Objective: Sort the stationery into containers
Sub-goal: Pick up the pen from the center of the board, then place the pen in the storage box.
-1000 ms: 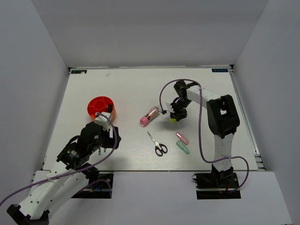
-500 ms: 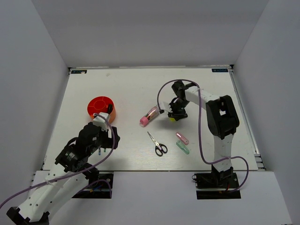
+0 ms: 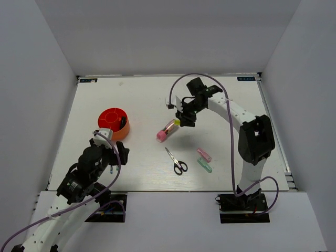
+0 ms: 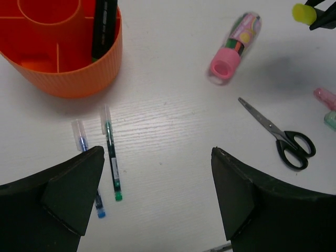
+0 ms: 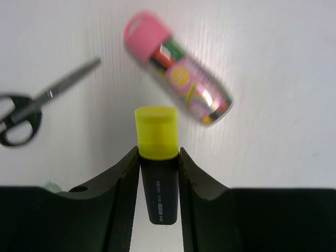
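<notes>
The right pincer point(image 3: 184, 118) point(image 5: 157, 155) is clamped on the yellow-capped black highlighter point(image 3: 177, 122) point(image 5: 157, 157) point(image 4: 303, 13), gripping the black barrel with the yellow cap poking out past the fingertips. It holds the highlighter above the table point(image 3: 142, 100), just beside the far end of the pink tube point(image 3: 168, 129) point(image 4: 233, 47) point(image 5: 181, 79), which lies on its side near the middle with its pink cap pointing near-left. The left pincer point(image 3: 113, 153) point(image 4: 156, 152) is spread wide with nothing between its fingers, at the near-left, just near of the red-orange pot point(image 3: 107, 116) point(image 4: 68, 86). A black marker point(image 3: 122, 122) point(image 4: 102, 26) stands in 1 of the pot's outer compartments, on its right side. On the table just near of the pot lie 2 clear-capped pens side by side, a green pen point(image 4: 112, 157) and a blue pen point(image 4: 81, 140), the blue one partly hidden by the left finger. The black-handled scissors point(image 3: 176, 160) point(image 4: 278, 136) point(image 5: 26, 113) lie closed, near of the tube, handles toward the near side. To their right lie a pink capsule piece point(image 3: 203, 154) point(image 4: 325, 97) and a pale-green capsule piece point(image 3: 205, 166) point(image 4: 332, 119), close together.
</notes>
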Motion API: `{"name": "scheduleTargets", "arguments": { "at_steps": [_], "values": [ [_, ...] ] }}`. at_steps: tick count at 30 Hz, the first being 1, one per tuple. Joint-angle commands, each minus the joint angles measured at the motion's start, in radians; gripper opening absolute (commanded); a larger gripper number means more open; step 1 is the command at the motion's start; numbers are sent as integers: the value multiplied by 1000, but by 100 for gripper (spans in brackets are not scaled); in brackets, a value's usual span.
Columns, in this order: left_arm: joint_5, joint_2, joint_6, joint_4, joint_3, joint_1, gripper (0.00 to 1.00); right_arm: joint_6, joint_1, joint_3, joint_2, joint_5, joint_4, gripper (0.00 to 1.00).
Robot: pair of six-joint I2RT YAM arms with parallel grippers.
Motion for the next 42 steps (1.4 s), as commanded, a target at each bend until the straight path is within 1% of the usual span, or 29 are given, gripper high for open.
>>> {"name": "scheduleTargets", "arguments": {
  "at_steps": [1,2,3,5,6,7,8,10,11,12,14,15,16,18,19,20,21,22,23,26,31,36,37,42],
  "values": [
    [-40,-26,13,52,-11,21,93,248,42,90,-69,-113,78,0],
    [-52,-32,15,61,-9,33,93,283,65,112,-66,-113,122,0],
    [-57,-37,24,75,-9,37,93,370,74,135,-66,-116,156,0],
    [-101,-35,35,90,-2,45,93,426,114,161,-47,-116,213,0],
    [-114,-32,36,90,2,45,93,483,120,192,-41,-107,231,0],
    [-149,-32,38,93,5,45,93,541,131,207,-37,-92,289,0],
    [-181,-34,41,104,8,45,93,604,149,216,-23,-77,313,0],
    [-226,-37,41,118,3,45,93,667,188,270,12,-38,381,0],
    [-268,-35,41,136,2,44,93,710,205,287,25,-26,391,0],
    [-281,-40,41,142,0,44,93,725,214,328,51,6,405,0],
    [-322,-38,49,165,-1,44,93,778,235,414,95,12,422,0],
    [-333,-35,53,178,0,42,93,797,251,426,133,20,451,0],
    [-344,-29,55,185,5,45,93,855,257,455,146,19,492,0],
    [-374,-25,78,218,12,42,93,900,275,469,183,0,575,0],
    [-384,-15,84,228,21,44,93,979,283,471,190,-12,669,0],
    [-393,-14,101,251,25,44,93,1014,294,469,222,-18,698,0],
    [-397,-12,107,254,25,44,93,1088,295,473,235,-24,728,0],
    [-401,-11,115,262,29,45,93,1132,298,468,246,-38,827,0],
    [-402,-12,124,273,26,45,93,1252,301,460,267,-40,869,0],
    [-402,-26,130,285,19,50,93,1377,312,482,327,-38,960,0],
    [-385,-61,119,291,-6,83,94,1439,341,528,390,-26,979,0],
    [-293,-75,82,285,-23,156,94,1463,353,569,418,-26,1005,0],
    [-257,-72,61,282,-24,186,94,1466,357,568,421,-29,1009,0],
    [-210,-77,29,284,-28,228,94,1451,370,578,428,-37,1031,0]
  ]
}}
